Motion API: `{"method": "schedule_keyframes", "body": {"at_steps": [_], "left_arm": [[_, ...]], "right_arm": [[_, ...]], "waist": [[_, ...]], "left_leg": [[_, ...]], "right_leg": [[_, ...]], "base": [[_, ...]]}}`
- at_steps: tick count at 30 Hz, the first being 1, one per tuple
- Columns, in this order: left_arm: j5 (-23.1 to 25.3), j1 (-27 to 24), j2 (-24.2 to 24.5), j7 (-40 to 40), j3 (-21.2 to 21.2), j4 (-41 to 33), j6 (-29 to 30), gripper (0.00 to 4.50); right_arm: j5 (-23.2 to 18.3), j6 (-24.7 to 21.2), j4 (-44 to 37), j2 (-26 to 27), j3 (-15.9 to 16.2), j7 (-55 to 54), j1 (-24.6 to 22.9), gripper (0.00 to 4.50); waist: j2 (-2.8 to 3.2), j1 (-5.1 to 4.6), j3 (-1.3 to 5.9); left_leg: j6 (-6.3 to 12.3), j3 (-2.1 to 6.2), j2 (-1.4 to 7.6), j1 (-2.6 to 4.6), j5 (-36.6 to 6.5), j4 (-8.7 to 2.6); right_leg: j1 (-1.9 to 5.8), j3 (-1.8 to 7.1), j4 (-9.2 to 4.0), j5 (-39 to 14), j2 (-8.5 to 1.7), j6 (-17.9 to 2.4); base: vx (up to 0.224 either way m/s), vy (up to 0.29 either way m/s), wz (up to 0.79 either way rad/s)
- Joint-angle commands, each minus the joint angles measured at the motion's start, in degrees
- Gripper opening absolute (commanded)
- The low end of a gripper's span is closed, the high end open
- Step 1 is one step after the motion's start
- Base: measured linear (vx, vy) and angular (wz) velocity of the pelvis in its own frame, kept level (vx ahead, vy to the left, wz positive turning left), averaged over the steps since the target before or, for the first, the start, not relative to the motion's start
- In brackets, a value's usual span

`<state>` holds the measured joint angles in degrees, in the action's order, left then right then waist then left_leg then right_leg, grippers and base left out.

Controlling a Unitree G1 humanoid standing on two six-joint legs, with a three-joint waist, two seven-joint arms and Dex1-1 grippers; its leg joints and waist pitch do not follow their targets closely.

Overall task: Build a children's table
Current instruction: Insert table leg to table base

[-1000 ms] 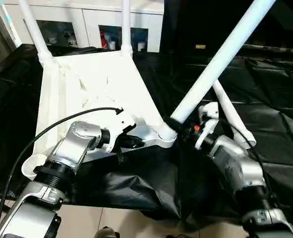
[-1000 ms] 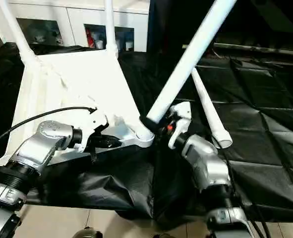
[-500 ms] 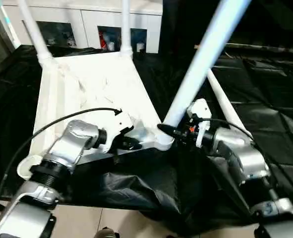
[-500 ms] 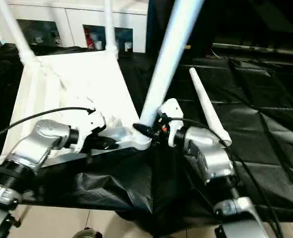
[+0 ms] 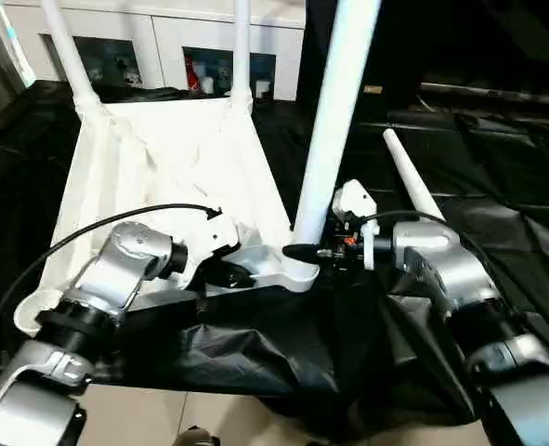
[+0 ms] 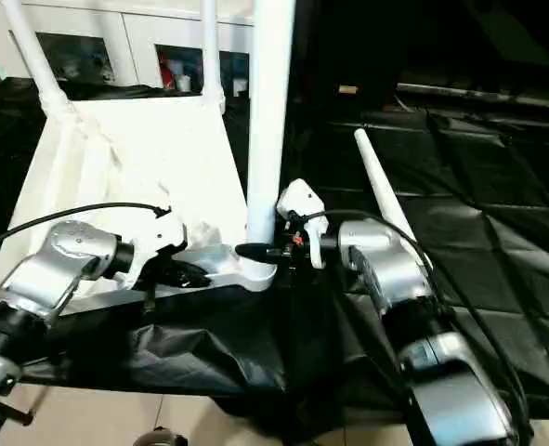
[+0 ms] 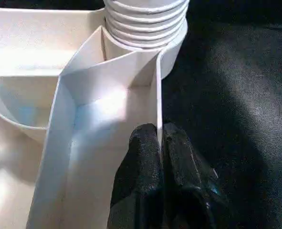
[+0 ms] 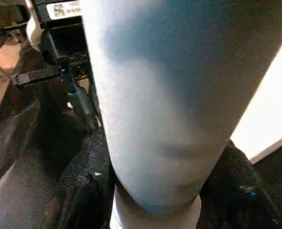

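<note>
The white table top (image 5: 163,167) lies underside up on black cloth. Two white legs (image 5: 62,51) (image 5: 241,46) stand in its far corner sockets. A third leg (image 5: 334,121) rises upright from the near right socket (image 5: 300,271), and my right gripper (image 5: 304,249) is shut around its base; in the right wrist view the leg (image 8: 169,95) sits between black fingers (image 8: 83,191). My left gripper (image 5: 237,276) is shut on the top's thin rim (image 7: 157,109) just beside that socket, where the leg's ribbed end (image 7: 145,24) shows. A fourth leg (image 5: 409,172) lies loose on the cloth to the right.
A white cabinet with glass doors (image 5: 163,42) stands behind the top. Crumpled black cloth (image 5: 497,186) covers the work table and hangs over the near edge onto pale tiles (image 5: 163,418). The near left corner socket (image 5: 37,311) holds nothing. A black cable (image 5: 88,237) loops over my left forearm.
The held leg has swung from leaning far right to upright in the near right socket, and my right arm turned with it. My left gripper kept its hold on the rim.
</note>
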<state>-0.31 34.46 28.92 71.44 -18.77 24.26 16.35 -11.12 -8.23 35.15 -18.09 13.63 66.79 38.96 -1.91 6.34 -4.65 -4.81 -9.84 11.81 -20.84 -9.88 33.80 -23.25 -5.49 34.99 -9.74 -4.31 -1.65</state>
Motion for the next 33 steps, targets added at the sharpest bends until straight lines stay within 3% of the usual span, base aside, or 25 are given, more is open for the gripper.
{"method": "schedule_keyframes", "body": {"at_steps": [1, 6, 12, 15, 22, 28, 33], "left_arm": [[-2.9, 0.4, 0.1, 6.5, -1.1, -4.5, -2.4, 0.00], [-3.1, 0.3, 0.5, 8.0, -1.7, -5.0, -3.8, 0.00], [-1.9, 1.0, 0.2, 6.2, -1.8, -4.1, -4.4, 0.00], [-0.7, 1.4, -0.4, 4.1, -1.2, -2.6, -4.8, 0.00], [-0.4, 1.4, -0.5, 2.5, -0.5, -1.7, -5.0, 0.00], [-0.4, 1.1, -0.3, 2.4, -0.3, -1.6, -5.2, 0.00], [-0.3, 1.2, -0.5, 1.8, -0.2, -1.3, -4.8, 0.00]], "right_arm": [[4.3, -1.1, 6.0, -1.1, 4.6, 3.5, -3.5, 1.90], [3.6, 0.7, 5.2, -1.6, 5.5, 7.5, -4.7, 1.90], [4.4, 3.3, 6.2, -0.9, 5.2, 6.9, -5.1, 1.90], [4.7, 4.7, 6.9, -0.3, 4.4, 6.3, -5.2, 1.90], [4.9, 6.9, 7.4, 0.3, 3.8, 5.1, -6.2, 1.90], [5.1, 7.9, 8.0, 0.4, 3.3, 3.7, -6.4, 1.90], [5.3, 8.7, 9.7, 1.2, 2.0, 0.0, -5.9, 1.90]], "waist": [[0.36, 0.02, 3.11], [0.37, 0.35, 3.12], [0.29, 0.54, 2.99], [0.57, 0.55, 2.82], [0.33, 0.58, 2.25], [0.45, 0.59, 2.39], [0.41, 0.46, 2.23]], "left_leg": [[1.57, 0.55, 1.90, 0.61, -15.1, -4.70], [1.87, 0.47, 2.06, 0.74, -14.4, -4.78], [1.12, 0.61, 2.06, 0.81, -16.4, -5.02], [0.87, 0.70, 2.10, 0.87, -17.6, -5.15], [0.19, 1.12, 2.04, 1.52, -22.9, -5.53], [0.44, 1.07, 2.04, 1.46, -22.1, -5.69], [0.21, 1.19, 2.00, 1.55, -23.2, -5.81]], "right_leg": [[2.64, 3.46, -4.46, -17.6, -4.60, -11.1], [2.60, 3.50, -4.23, -15.5, -4.56, -11.8], [2.60, 3.53, -4.59, -18.8, -4.74, -11.2], [2.44, 3.52, -4.76, -19.9, -4.75, -11.0], [2.04, 3.55, -6.09, -30.8, -5.15, -7.8], [2.05, 3.60, -6.15, -30.0, -5.07, -7.8], [1.85, 3.49, -6.42, -32.5, -5.10, -7.4]], "base": [[0.000, 0.000, 0.00], [0.000, 0.000, 0.00], [0.000, 0.000, 0.00], [0.000, 0.000, 0.00], [0.000, 0.000, 0.00], [0.000, 0.000, 0.00], [0.000, 0.000, 0.00]]}}
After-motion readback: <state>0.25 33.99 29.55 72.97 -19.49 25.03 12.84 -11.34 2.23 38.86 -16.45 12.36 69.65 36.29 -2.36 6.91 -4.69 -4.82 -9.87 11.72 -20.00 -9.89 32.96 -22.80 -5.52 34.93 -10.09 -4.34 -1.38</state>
